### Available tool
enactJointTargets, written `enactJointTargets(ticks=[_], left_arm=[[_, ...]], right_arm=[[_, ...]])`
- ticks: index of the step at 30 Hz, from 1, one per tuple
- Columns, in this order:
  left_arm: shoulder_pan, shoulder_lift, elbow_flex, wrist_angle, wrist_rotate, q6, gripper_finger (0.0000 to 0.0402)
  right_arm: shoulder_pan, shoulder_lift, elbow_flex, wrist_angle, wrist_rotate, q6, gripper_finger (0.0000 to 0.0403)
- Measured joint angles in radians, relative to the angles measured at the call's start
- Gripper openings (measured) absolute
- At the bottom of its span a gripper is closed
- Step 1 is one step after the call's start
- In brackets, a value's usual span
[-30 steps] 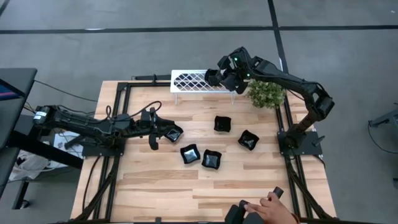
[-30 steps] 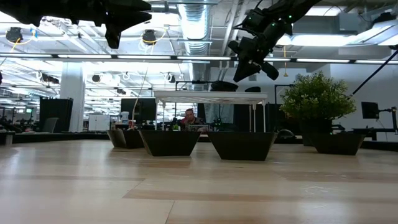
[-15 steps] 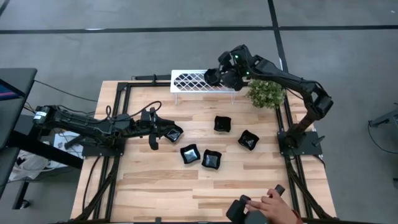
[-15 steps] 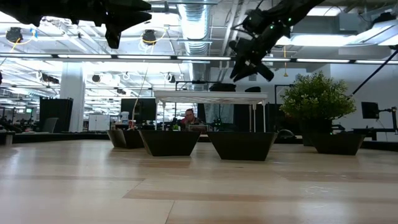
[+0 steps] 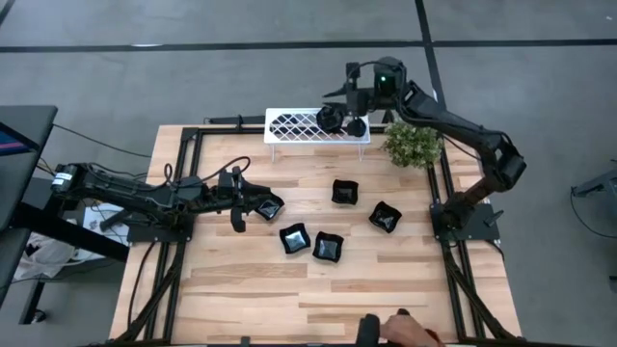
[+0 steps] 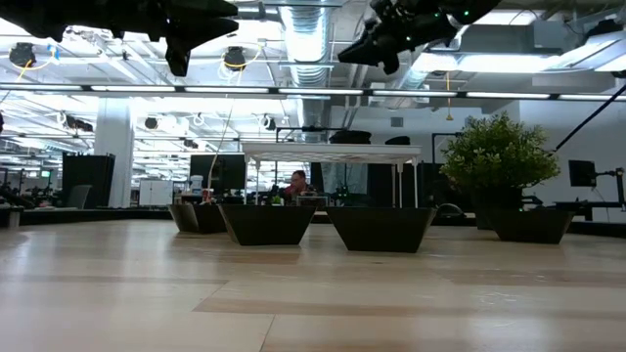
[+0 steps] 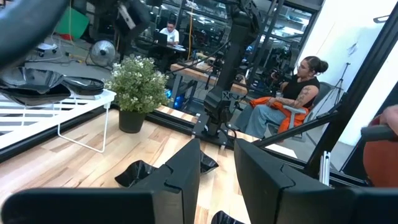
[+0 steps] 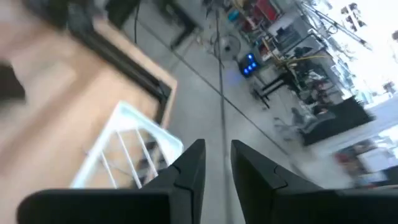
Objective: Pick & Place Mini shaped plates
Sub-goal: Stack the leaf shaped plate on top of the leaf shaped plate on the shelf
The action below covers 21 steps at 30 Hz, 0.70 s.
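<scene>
Five small black mini shaped plates lie on the wooden table: one (image 5: 271, 206) beside my left gripper, two (image 5: 294, 237) (image 5: 328, 247) at the middle, two (image 5: 345, 192) (image 5: 385, 216) farther right. Two more dark plates (image 5: 333, 119) (image 5: 355, 125) sit on the white lattice rack (image 5: 289, 125) at the far edge. My left gripper (image 5: 253, 204) (image 7: 217, 180) hovers above the table, open, nothing between its fingers. My right gripper (image 6: 354, 54) (image 8: 217, 168) stands high over the rack (image 8: 124, 155), pointing nearly level, open and empty.
A green potted plant (image 5: 413, 145) stands right of the rack. A person's hand (image 5: 410, 333) shows at the table's near edge. Black frame rails (image 5: 448, 193) run along the table's sides. A person sits beyond the table (image 7: 292, 99).
My right gripper has risen away from the rack and tipped from pointing steeply down to nearly level, rolling as it went. The plates on the rack stay where they were. The person's hand at the near edge has drawn back.
</scene>
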Motion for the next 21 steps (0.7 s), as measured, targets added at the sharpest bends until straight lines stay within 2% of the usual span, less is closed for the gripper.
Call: enactJointTargets(ticks=[3,6,10,13,16,18,21], left_arm=[[0.000,0.000,0.000,0.000,0.000,0.000,0.0102],[0.000,0.000,0.000,0.000,0.000,0.000,0.0102],[0.000,0.000,0.000,0.000,0.000,0.000,0.0102],[0.000,0.000,0.000,0.001,0.000,0.000,0.0102],[0.000,0.000,0.000,0.001,0.000,0.000,0.0102],[0.000,0.000,0.000,0.001,0.000,0.000,0.0102],[0.000,0.000,0.000,0.001,0.000,0.000,0.0102]], right_arm=[[-0.002,0.004,-0.001,-0.043,-0.055,0.014,0.0070],[0.000,0.019,-0.002,0.000,0.022,-0.004,0.0065],[-0.018,0.057,-0.002,0.152,0.178,0.204,0.0059],[-0.048,0.082,0.014,0.158,0.163,0.336,0.0058],[-0.073,0.110,0.025,0.140,0.136,0.387,0.0058],[-0.079,0.120,0.025,0.158,0.262,0.367,0.0058],[-0.079,0.120,0.026,0.170,0.548,0.351,0.0058]])
